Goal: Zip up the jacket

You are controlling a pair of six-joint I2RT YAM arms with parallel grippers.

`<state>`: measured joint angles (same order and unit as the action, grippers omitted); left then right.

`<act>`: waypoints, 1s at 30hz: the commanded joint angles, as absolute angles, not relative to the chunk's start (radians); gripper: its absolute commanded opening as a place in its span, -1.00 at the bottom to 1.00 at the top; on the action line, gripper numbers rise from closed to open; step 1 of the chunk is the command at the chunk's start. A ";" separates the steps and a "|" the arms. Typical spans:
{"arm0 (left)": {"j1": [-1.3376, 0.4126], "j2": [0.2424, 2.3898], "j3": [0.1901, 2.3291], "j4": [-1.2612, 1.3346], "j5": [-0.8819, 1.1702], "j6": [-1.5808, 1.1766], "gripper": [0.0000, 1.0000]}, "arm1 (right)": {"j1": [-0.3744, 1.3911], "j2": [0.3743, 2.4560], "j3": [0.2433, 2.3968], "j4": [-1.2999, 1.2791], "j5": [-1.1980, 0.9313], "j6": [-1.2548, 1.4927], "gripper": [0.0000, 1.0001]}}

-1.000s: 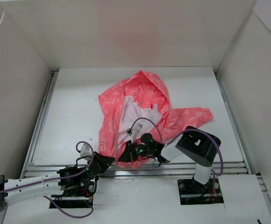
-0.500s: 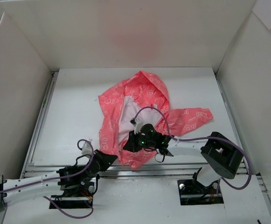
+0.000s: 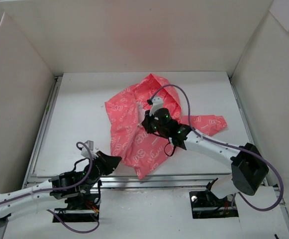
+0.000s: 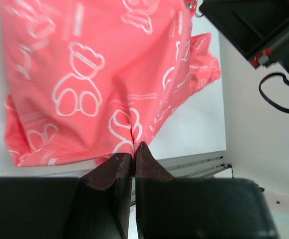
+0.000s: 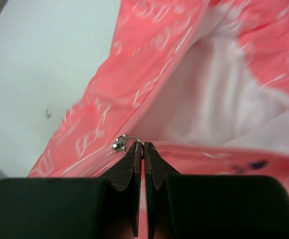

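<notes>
Between right claw (image 5: pixel 143 145) tips, jacket (image 5: pixel 89 132) zipper pull (image 5: pixel 118 144).

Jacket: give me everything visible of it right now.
The coral-pink hooded jacket of thin fabric, printed with white bear motifs, lies crumpled on the white table. Its white lining shows beyond the small silver zipper pull, which the right tool is shut on. The left tool pinches the near hem. One sleeve spreads out to the right.
</notes>
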<state>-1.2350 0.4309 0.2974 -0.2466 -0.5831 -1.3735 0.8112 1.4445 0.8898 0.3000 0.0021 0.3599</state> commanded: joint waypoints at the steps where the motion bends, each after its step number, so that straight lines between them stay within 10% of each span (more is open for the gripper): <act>1: -1.238 0.390 0.417 -0.377 -0.685 -1.218 -1.00 | 0.704 1.381 1.026 0.290 0.247 0.218 -1.00; 18: -1.238 0.170 0.525 -0.591 -0.899 -1.121 -1.00 | 0.081 1.937 2.077 -0.086 0.161 0.123 -1.00; 30: -1.238 0.348 0.604 -0.535 -0.930 -1.074 -0.93 | 0.225 1.577 1.687 0.042 -0.265 0.097 -1.00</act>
